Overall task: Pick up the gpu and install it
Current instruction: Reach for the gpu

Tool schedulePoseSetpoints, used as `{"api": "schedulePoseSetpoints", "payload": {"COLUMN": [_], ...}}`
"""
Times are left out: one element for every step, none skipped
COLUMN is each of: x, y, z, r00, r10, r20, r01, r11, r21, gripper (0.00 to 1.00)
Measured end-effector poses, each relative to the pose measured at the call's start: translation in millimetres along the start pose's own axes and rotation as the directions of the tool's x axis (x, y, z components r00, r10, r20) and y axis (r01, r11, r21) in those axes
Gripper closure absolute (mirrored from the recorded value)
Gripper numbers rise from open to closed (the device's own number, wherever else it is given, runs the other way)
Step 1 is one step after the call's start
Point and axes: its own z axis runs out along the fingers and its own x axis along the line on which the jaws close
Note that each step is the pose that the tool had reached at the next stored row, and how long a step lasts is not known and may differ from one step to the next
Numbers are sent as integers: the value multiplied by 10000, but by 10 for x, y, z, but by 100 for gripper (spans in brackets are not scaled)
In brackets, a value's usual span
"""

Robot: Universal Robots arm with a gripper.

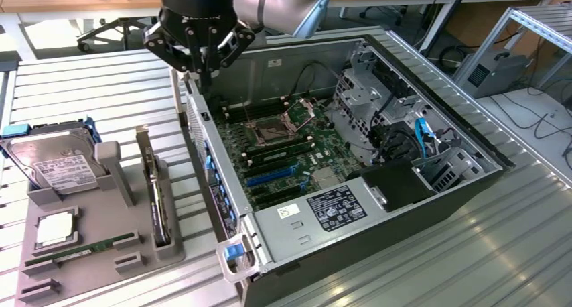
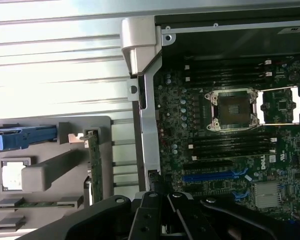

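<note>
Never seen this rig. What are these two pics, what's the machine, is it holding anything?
It is one robot arm ending in a black gripper, shut and holding nothing. One picture comes from a camera off the arm, the other from a camera on its wrist, looking down. On the ribbed metal table lies an open grey computer case with its green motherboard exposed. At the exterior view's left, a grey parts holder carries a silver labelled hard drive, a thin green RAM stick and the gpu, a long dark card standing on edge, untouched. The gripper hovers over the case wall nearest the holder.
</note>
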Motion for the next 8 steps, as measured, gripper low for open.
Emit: {"api": "schedulePoseSetpoints", "payload": {"x": [3, 5, 8, 11, 13, 16, 18, 20], "y": [0, 0, -1, -1, -1, -1, -1, -2], "z": [0, 0, 0, 0, 0, 0, -1, -1], "r00": [10000, 10000, 10000, 10000, 10000, 10000, 10000, 10000], "r10": [1, 0, 0, 0, 0, 0, 1, 0], "r20": [0, 0, 0, 0, 0, 0, 0, 0], "r01": [-1, 0, 0, 0, 0, 0, -1, 0], "r11": [10000, 10000, 10000, 10000, 10000, 10000, 10000, 10000], "r21": [0, 0, 0, 0, 0, 0, 0, 0], "gripper": [89, 89, 89, 89, 89, 89, 89, 89]}}
